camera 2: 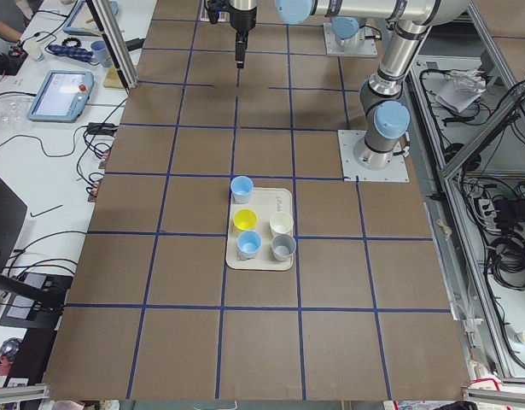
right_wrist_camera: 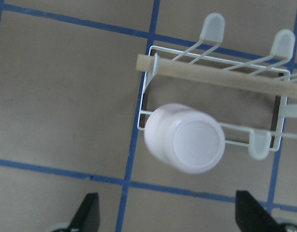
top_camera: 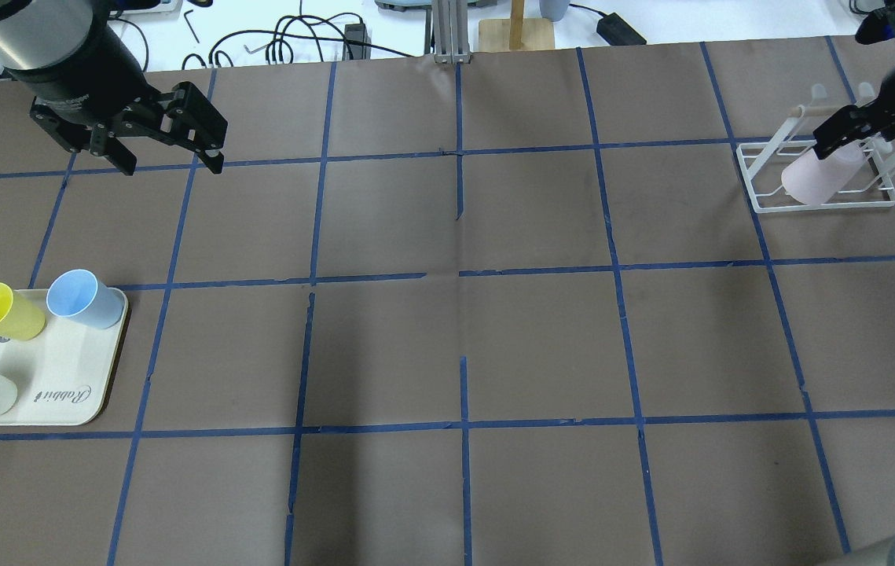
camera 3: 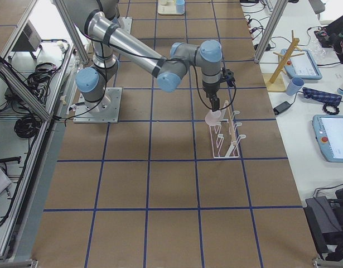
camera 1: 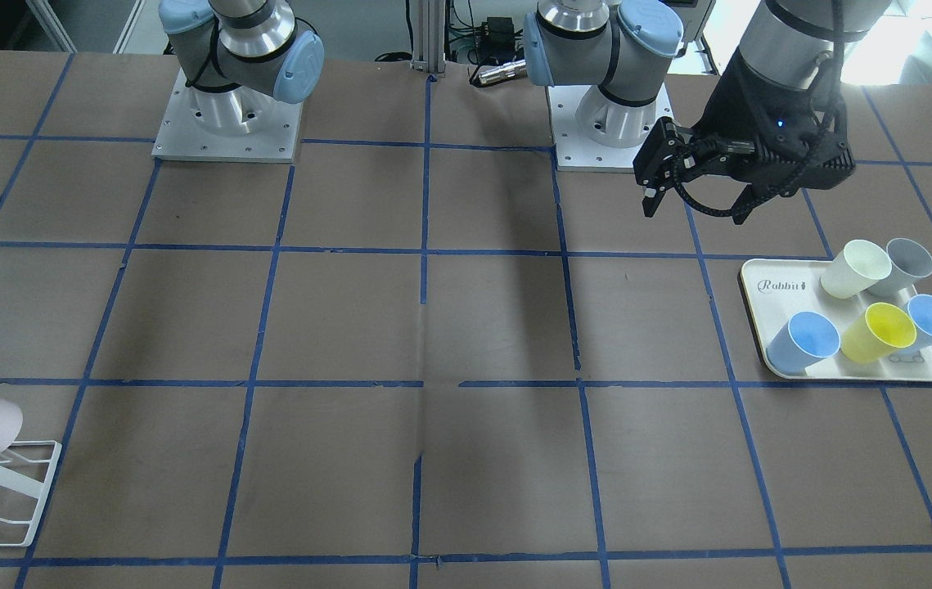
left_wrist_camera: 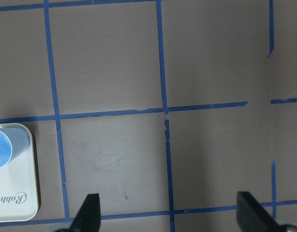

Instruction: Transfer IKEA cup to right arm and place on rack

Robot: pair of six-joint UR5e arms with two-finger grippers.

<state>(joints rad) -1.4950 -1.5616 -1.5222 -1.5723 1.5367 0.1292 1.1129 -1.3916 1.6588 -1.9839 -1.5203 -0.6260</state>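
Right wrist-mounted view gives you the answer: the IKEA cup [right_wrist_camera: 184, 137] rests base up and tilted on the rack [right_wrist_camera: 220, 79]. The right gripper [right_wrist_camera: 168, 212] is above it, jaws spread wide and holding nothing. Hand-over and placing look done; only drawing the right arm [camera 3: 138, 53] clear seems left. Your left gripper [top_camera: 172, 161] hangs wide open and empty, near the tray [top_camera: 62, 401].

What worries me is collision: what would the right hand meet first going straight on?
Likely the pink IKEA cup, bottom-up on the wire rack, ahead of the open right hand; depth unclear.
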